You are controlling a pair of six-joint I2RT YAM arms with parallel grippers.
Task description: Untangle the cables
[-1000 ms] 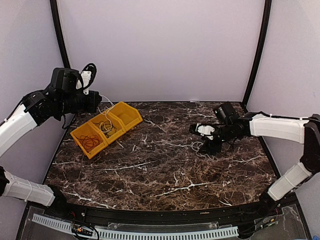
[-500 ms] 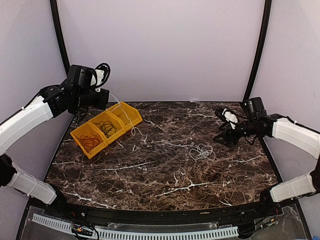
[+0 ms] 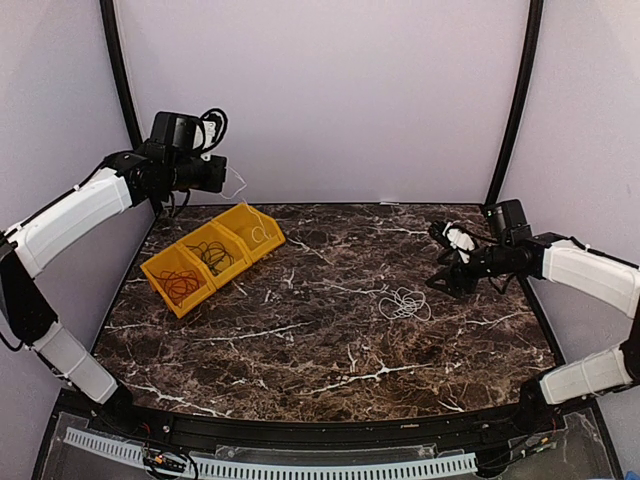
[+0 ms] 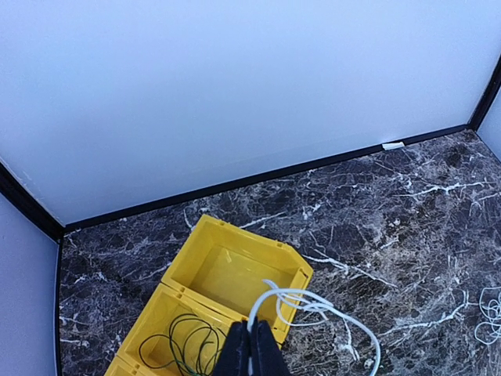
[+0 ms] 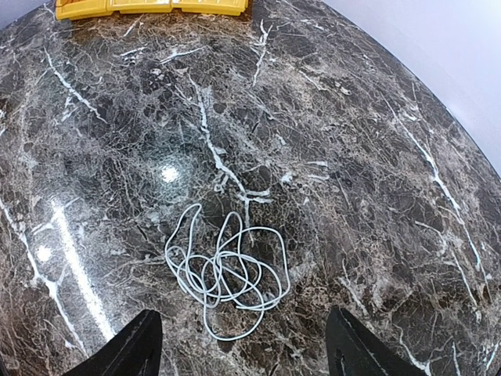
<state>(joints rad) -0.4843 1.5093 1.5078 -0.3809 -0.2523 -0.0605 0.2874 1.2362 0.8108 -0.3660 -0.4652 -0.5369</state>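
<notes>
In the upper left of the top view, the left tool (image 3: 218, 176) is pinched tight on a white cable (image 4: 311, 301), holding it up above the yellow bin (image 3: 248, 228). An orange cable (image 3: 180, 285) and a dark cable (image 3: 212, 256) lie in two of the bin's compartments. Right of centre, another white coil (image 3: 405, 303) lies on the surface (image 3: 300, 340), near the right tool (image 3: 447, 261), which is spread wide and empty.

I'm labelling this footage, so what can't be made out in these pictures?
Left wrist view: the thin white hanging cable in the shut left gripper runs off the bottom edge; its end is unseen.
Right wrist view: the yellow plastic bin is cut by the top edge, contents hidden.
Top view: the loose white cable coil is too fine to show knots.
</notes>
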